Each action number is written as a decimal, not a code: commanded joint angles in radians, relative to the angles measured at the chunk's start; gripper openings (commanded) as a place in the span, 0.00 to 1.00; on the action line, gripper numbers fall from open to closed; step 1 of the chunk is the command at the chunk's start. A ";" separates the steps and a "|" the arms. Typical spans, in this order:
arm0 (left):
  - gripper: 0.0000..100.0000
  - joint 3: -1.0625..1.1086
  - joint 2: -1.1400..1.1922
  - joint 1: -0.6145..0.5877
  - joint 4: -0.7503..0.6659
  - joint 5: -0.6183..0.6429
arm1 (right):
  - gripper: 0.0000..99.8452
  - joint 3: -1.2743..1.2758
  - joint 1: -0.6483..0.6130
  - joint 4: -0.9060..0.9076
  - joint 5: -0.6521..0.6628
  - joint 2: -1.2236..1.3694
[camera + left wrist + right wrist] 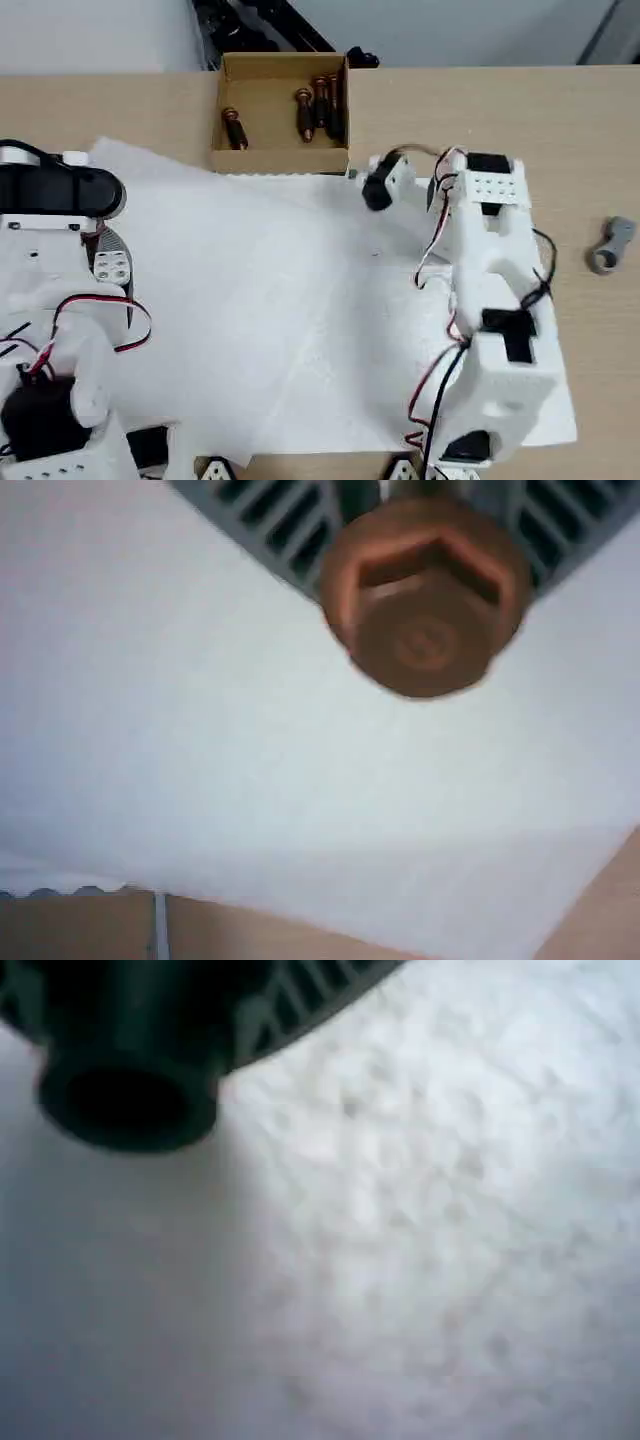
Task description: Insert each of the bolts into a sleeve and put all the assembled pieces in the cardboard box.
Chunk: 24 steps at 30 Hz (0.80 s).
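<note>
Fingers (265, 520) of the left arm are closed on a copper bolt (425, 600), its hex head facing the camera, above the white foam sheet (280, 300) that spreads out from the box's (280, 158) near wall. Right fingers (300, 1000) grip a dark sleeve (125, 1100) with its open end showing, also over the foam and just off the box's near right corner. Several assembled pieces (305, 110) lie inside the box: one toward its left wall and the others close together by its right wall. A small gray part (610, 245) lies on the bare worktop (560, 110), well to the right of the box.
</note>
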 commanded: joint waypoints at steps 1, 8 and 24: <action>0.01 -0.005 -0.012 -0.006 -0.023 -0.005 | 0.01 -0.008 -0.012 0.002 -0.086 -0.231; 0.01 -0.005 -0.012 -0.006 -0.025 -0.009 | 0.01 0.026 -0.068 0.124 -0.313 -0.596; 0.01 -0.004 -0.012 0.002 -0.028 -0.003 | 0.00 0.569 -0.220 0.134 -0.802 -1.276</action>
